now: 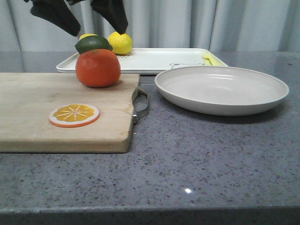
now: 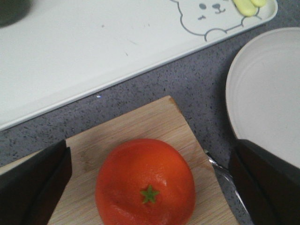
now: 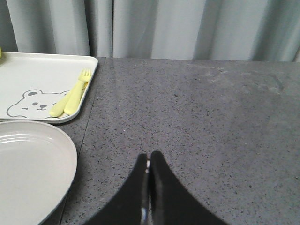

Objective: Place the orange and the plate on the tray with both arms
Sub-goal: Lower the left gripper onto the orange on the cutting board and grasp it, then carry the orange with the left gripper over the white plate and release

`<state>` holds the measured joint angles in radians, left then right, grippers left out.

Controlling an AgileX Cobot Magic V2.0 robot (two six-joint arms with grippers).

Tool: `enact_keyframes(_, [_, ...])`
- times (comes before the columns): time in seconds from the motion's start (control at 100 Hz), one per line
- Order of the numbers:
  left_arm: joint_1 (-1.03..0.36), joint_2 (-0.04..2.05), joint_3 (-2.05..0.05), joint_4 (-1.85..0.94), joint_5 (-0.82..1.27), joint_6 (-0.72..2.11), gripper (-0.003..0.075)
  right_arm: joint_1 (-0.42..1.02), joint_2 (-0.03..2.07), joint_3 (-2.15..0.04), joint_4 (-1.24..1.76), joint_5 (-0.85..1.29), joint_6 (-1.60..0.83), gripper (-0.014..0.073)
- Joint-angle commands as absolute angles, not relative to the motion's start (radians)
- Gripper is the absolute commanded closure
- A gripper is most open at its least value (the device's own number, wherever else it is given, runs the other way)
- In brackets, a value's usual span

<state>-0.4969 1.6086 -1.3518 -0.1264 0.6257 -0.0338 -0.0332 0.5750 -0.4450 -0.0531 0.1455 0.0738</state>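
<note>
A whole orange [image 1: 98,68] sits on a wooden cutting board [image 1: 28,117], near an orange slice [image 1: 74,115]. The left gripper [image 1: 89,21] hangs above the orange, fingers spread wide. The right gripper [image 3: 148,176] has its fingers pressed together over bare counter. The plate [image 1: 221,89] rests just in front of the tray [image 1: 159,60], which carries a bear drawing; no writing is legible.

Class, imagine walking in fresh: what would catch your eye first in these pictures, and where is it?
The bright orange stands out first, sitting at the far end of the wooden cutting board, with the left gripper poised over it, jaws wide apart. Next comes the wide plate, empty on the grey table beside the board, in front of the white tray.
</note>
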Motion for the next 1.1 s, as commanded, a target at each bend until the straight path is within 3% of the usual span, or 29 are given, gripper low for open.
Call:
enact_keyframes(0.0, [-0.506,1.598,-1.409,-0.143,0.629,-0.036,0.0067,-0.039,0.582,-0.482,-0.061,0.06,0.077,0.0662])
enact_keyframes(0.33, [-0.506,1.652,-1.42,-0.145,0.666,-0.036,0.009,-0.039,0.582,-0.482,-0.061,0.061,0.077,0.0662])
enact_keyframes(0.81, [-0.506,1.659,-1.424,-0.145,0.676,-0.036,0.043,-0.039,0.582,-0.482,-0.061,0.061,0.077,0.0662])
enact_keyframes(1.09, [-0.559,1.673,-1.514,-0.165,0.678,-0.036,0.0459,-0.039,0.582,-0.482,-0.061,0.061,0.077,0.0662])
